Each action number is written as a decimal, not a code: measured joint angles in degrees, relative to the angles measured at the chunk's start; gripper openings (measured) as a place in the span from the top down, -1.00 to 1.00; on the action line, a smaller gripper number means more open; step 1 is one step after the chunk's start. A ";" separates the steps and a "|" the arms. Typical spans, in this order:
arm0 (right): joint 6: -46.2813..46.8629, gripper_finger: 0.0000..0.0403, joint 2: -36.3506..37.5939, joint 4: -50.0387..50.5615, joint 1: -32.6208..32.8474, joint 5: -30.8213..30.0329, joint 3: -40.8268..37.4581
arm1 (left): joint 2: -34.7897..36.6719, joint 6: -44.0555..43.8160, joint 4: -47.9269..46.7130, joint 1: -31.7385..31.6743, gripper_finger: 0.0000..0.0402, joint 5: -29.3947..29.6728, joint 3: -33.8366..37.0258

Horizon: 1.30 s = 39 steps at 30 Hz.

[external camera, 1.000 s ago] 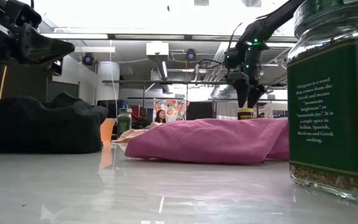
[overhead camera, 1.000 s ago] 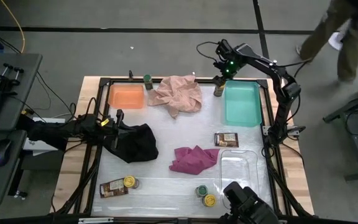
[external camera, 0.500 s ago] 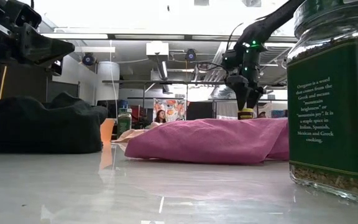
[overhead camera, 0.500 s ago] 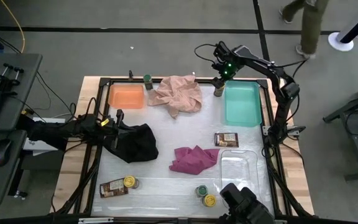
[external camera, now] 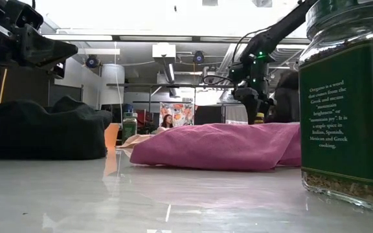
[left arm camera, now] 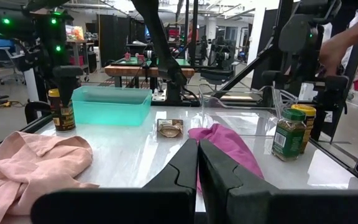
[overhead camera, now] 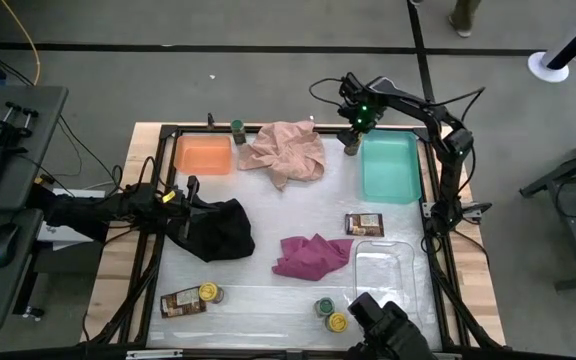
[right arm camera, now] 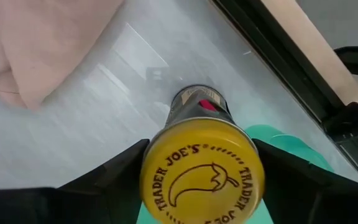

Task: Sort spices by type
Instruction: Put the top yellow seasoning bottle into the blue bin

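My right gripper [overhead camera: 351, 135] has come down over a yellow-lidded spice jar [right arm camera: 202, 171] that stands on the table at the teal tray's [overhead camera: 390, 165] far left corner. My left gripper [left arm camera: 197, 158] is shut, touches nothing and hovers above the black cloth [overhead camera: 213, 228] at the table's left. A green-lidded jar [overhead camera: 238, 128] stands by the orange tray [overhead camera: 203, 155]. One brown packet [overhead camera: 364, 223] lies beside the clear tray [overhead camera: 386, 268]. Another packet [overhead camera: 181, 302] lies at the near left with a yellow-lidded jar [overhead camera: 209, 293]. A green-lidded jar [overhead camera: 324, 306] and a yellow-lidded jar [overhead camera: 337, 322] stand at the near edge. My right gripper has the yellow-lidded jar between its two fingers, from above and pointing down. One finger [right arm camera: 120, 171] lies against one side of the lid [right arm camera: 151, 168], the other finger [right arm camera: 288, 174] against the opposite side. The lid hides the fingertips. The magenta cloth hides the jar's base in the low view.
A pink cloth [overhead camera: 286, 150] lies crumpled just left of the right gripper. A magenta cloth [overhead camera: 311, 255] sits mid-table. The table's black frame rail [right arm camera: 278, 56] runs close behind the jar. The near green-lidded jar [external camera: 348, 97] fills the low view's right side.
My right gripper has moved down over the yellow-lidded jar. The jar has stayed where it was. A person has walked almost out of the high view beyond the table's far right.
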State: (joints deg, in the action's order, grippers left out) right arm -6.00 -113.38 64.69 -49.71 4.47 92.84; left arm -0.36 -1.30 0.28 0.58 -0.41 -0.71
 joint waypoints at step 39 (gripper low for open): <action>12.20 -0.06 20.75 -9.62 -6.78 -2.10 -22.84 | 0.00 -0.01 0.00 0.00 1.00 0.00 0.00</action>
State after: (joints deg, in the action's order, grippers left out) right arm 6.19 -92.63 55.07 -56.49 2.37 70.00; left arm -0.36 -1.31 0.27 0.58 -0.42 -0.71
